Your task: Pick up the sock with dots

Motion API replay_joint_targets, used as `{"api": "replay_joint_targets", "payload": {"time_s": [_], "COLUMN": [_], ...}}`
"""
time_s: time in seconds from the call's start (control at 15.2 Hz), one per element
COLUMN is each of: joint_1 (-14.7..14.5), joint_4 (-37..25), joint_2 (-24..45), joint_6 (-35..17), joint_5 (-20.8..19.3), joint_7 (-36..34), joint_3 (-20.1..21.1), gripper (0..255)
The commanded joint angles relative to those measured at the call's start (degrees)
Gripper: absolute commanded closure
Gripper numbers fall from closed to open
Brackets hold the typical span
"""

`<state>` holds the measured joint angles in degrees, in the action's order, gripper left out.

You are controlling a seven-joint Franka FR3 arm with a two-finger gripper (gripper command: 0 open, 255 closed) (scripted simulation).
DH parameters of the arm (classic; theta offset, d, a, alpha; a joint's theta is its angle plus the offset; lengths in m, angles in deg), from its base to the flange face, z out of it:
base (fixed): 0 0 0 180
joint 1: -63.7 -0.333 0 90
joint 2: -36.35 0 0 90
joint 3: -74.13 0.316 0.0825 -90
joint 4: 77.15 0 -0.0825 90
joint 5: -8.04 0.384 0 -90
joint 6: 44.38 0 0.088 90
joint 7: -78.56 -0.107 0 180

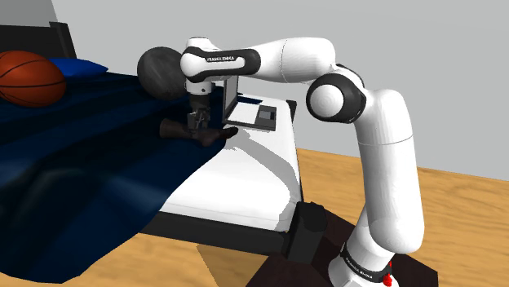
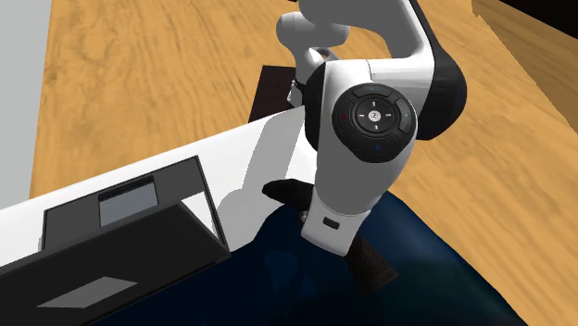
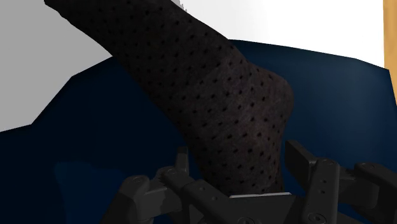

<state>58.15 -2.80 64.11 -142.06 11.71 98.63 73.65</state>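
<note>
Where it lies on the dark blue blanket [image 3: 95,140], the black sock [image 3: 216,102] (dotted all over) is straddled, unclasped, by the gripper [image 3: 235,149], whose fingers [image 3: 302,159] are held apart.

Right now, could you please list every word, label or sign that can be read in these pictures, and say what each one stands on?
"FRANKA EMIKA": on the dark band of the arm beside its wrist, in the shoulder view.
Lettering on the arm's white base: too small to read.
Symbols on the round button pad near the wrist: too small to read.
The dotted sock bears no text.
</note>
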Motion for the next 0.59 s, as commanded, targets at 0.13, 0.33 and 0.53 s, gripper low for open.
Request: {"api": "replay_joint_targets", "payload": {"time_s": [0.13, 0.33, 0.53], "joint_1": [0.0, 0.0, 0.0], "joint_4": [0.1, -1.2, -3.8], "joint_2": [0.1, 0.0, 0.2], "joint_6": [0.0, 1.4, 3.8], "joint_5": [0.0, 0.0, 0.0], "joint_7": [0.0, -0.1, -0.3], "joint_3": [0.0, 0.0, 0.0], "gripper": [255, 255, 255]}}
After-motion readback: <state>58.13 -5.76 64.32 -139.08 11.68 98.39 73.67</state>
